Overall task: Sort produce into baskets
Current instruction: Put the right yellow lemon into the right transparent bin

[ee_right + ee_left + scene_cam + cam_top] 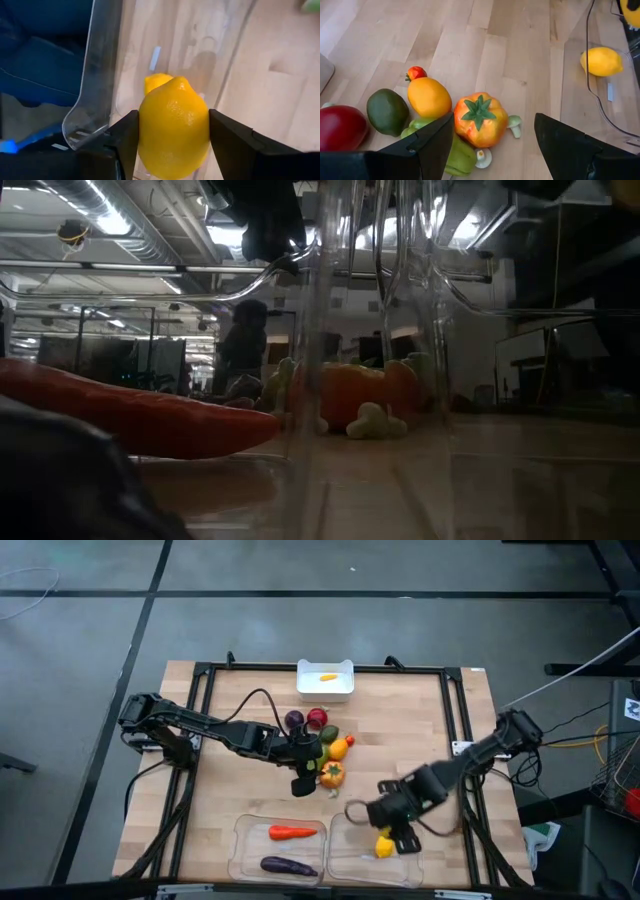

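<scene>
My right gripper (173, 131) is shut on a yellow lemon (172, 107) over the right clear basket (352, 862). A second lemon (156, 81) lies on that basket's floor. The left clear basket (245, 840) holds an orange carrot (292, 833) and a purple eggplant (288, 865). My left gripper (303, 782) is open, just left of the orange pepper (480, 119). The pepper stands on the table at the near end of the produce pile (322, 735). In the left wrist view the pepper shows between the fingers, farther off. My right gripper pinches the lemon between its two fingers (125, 135), across its widest part (146, 125). The fingers come from above, pointing steeply down. The lemon is lifted clear, above the lemon on the basket's floor.
A white bin (325, 690) at the table's far edge holds a small orange piece (327, 677). The pile has a red apple (340, 127), a dark green fruit (387, 111), an orange fruit (429, 96), a green pepper (457, 152), a tiny red piece (416, 73) and small mushrooms (514, 125).
</scene>
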Tool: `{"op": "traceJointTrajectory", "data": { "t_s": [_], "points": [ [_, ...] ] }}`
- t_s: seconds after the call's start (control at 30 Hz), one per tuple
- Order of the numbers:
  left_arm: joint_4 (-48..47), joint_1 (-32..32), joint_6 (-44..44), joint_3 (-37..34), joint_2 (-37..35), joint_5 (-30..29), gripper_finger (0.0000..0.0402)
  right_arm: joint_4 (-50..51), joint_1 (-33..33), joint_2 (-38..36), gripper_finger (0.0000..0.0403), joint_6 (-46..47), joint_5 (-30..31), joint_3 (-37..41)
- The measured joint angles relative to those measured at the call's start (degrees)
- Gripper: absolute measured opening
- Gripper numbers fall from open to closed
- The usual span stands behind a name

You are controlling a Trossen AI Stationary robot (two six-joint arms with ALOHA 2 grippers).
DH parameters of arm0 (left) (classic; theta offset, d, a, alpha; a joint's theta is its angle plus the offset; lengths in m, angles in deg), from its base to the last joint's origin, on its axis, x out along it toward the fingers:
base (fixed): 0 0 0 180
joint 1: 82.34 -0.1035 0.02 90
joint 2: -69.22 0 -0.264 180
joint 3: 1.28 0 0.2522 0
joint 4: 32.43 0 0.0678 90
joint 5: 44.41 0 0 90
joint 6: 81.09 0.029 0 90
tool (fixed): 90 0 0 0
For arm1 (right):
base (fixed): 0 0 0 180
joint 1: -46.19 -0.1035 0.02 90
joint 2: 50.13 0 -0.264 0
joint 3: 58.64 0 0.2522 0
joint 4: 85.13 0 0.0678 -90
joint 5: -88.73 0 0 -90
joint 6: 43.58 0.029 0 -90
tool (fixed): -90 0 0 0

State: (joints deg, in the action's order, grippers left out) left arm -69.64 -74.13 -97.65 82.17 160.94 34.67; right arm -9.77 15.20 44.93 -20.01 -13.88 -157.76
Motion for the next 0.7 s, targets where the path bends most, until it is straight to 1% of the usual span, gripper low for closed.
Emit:
{"op": "traceJointTrajectory", "data": {
  "t_s": [0.17,0.3,0.47,0.7],
  "points": [
    [-0.01,0.00,0.00,0.00,0.00,0.00,0.0272,-0.60,-5.83,1.10,0.0207,3.56,5.48,0.02],
    [-0.02,0.00,0.00,0.00,0.00,0.00,0.0272,-1.11,-8.70,2.91,0.0207,3.65,7.12,0.02],
    [0.05,0.00,0.02,0.00,0.00,0.00,0.0272,-1.68,-10.37,6.01,0.0207,3.65,7.50,0.02],
    [0.08,-0.07,0.54,0.00,0.00,0.00,0.0272,-1.66,-10.29,9.60,0.0207,3.65,7.29,0.02]
  ]
}}
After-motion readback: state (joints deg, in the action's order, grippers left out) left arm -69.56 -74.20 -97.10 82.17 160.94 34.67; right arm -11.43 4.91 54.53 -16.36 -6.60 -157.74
